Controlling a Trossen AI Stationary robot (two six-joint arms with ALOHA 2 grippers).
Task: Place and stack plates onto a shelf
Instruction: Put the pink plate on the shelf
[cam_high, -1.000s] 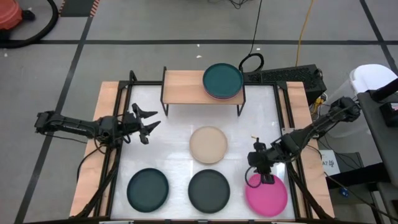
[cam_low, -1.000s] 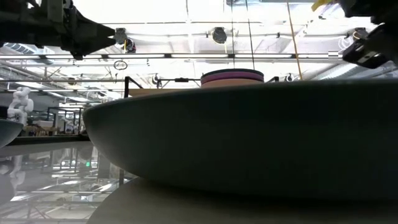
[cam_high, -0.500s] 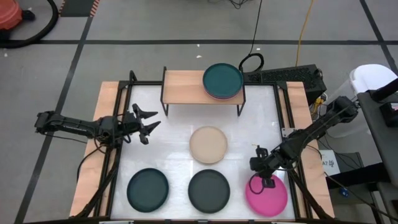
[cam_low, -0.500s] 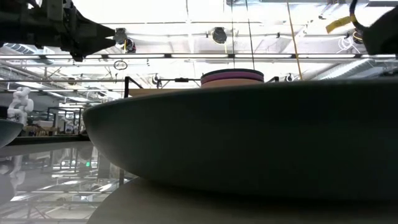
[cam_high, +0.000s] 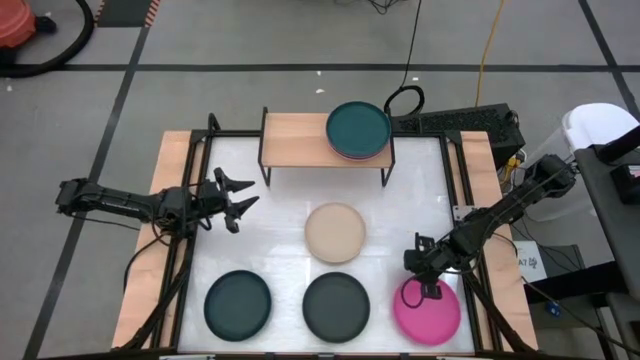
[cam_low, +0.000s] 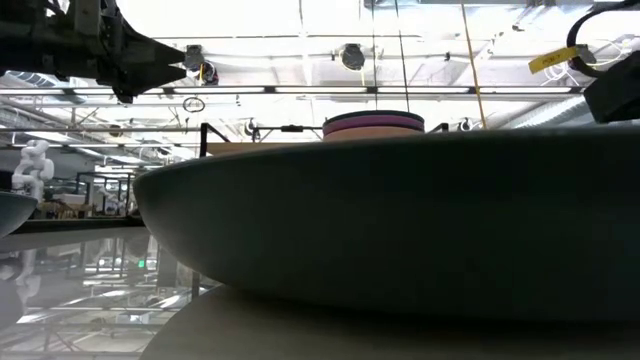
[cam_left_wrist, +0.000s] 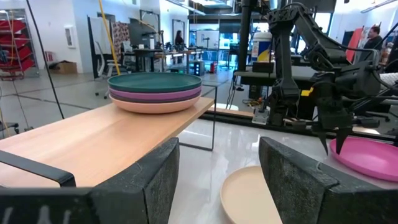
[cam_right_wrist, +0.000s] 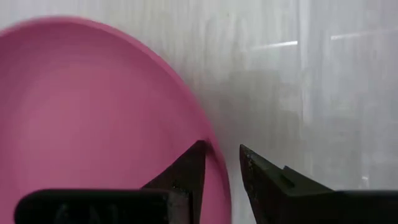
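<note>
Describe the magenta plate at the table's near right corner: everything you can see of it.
The magenta plate is round, shallow, with a low raised rim and a smooth matte surface that looks like plastic. It lies flat on the white tabletop, alone, unstacked, right of the dark grey plate. The right pincer points down at its rim, one finger inside the rim and one outside, slightly apart, not yet closed on it. Contact cannot be told.

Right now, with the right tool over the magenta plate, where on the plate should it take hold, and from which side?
On the rim nearest the table's middle. The magenta plate lies flat and shallow, so only its thin raised edge fits between fingers. The right tool already straddles that rim from above, one finger inside, one outside, open. Coming straight down looks best.
</note>
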